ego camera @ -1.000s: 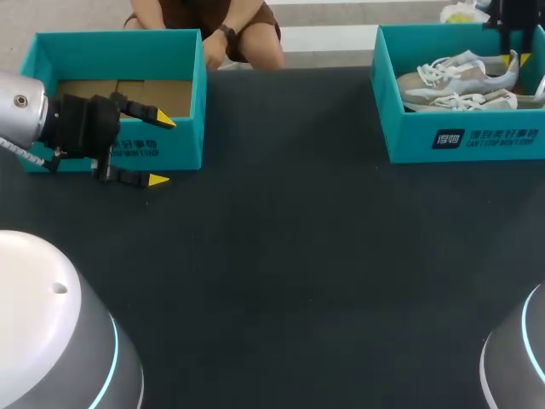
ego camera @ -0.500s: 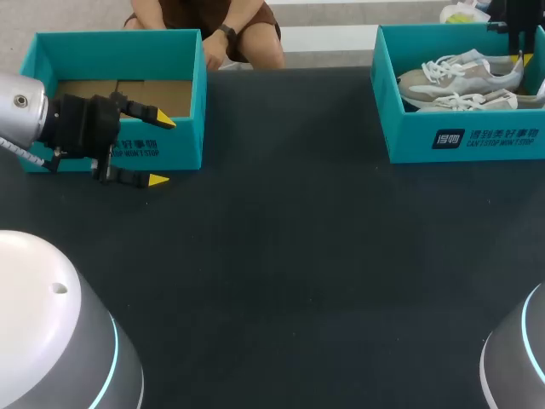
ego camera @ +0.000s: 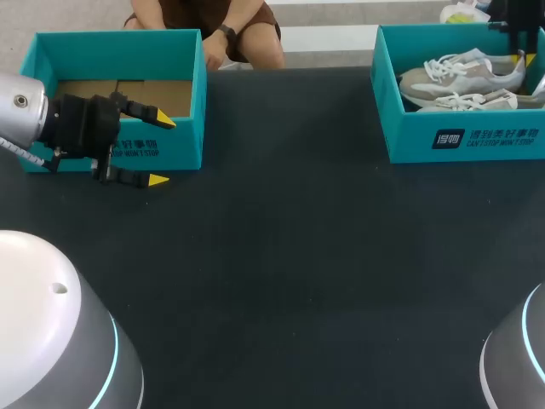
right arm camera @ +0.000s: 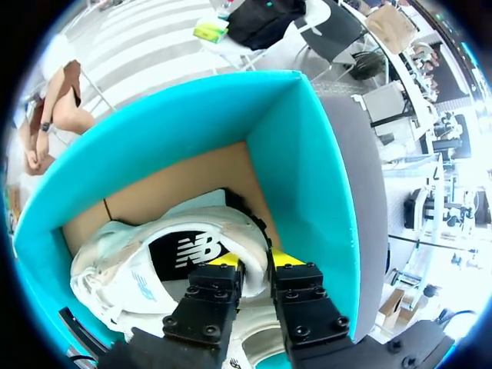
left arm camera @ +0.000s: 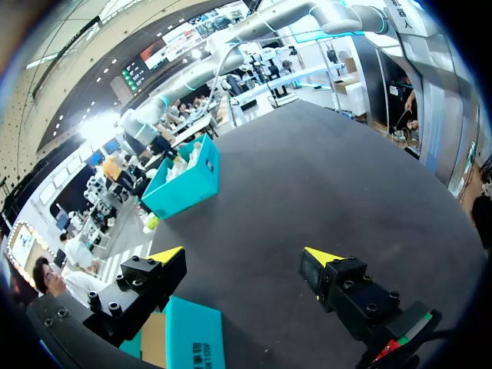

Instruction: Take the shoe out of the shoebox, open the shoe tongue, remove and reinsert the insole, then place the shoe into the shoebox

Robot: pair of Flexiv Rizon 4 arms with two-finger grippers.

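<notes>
Teal shoebox (ego camera: 464,141), pale shoe (right arm camera: 138,269) inside, right pincer (right arm camera: 257,260) clamping its heel, left pincer (left arm camera: 244,255) splayed

A teal open-top shoebox (ego camera: 464,141) is seen at the far right of the worktop (ego camera: 289,256), with black print on its front wall. Two pale grey-and-white sneakers with white laces are laid inside, apparently on their sides, toes toward the box's left wall. The rear shoe (ego camera: 460,75) is pinched at the heel by the right gripper (right arm camera: 256,260). The front shoe (ego camera: 467,102) is tucked just beside it. A matching second shoebox (ego camera: 119,51) is parked far left, showing only a brown cardboard floor.
</notes>
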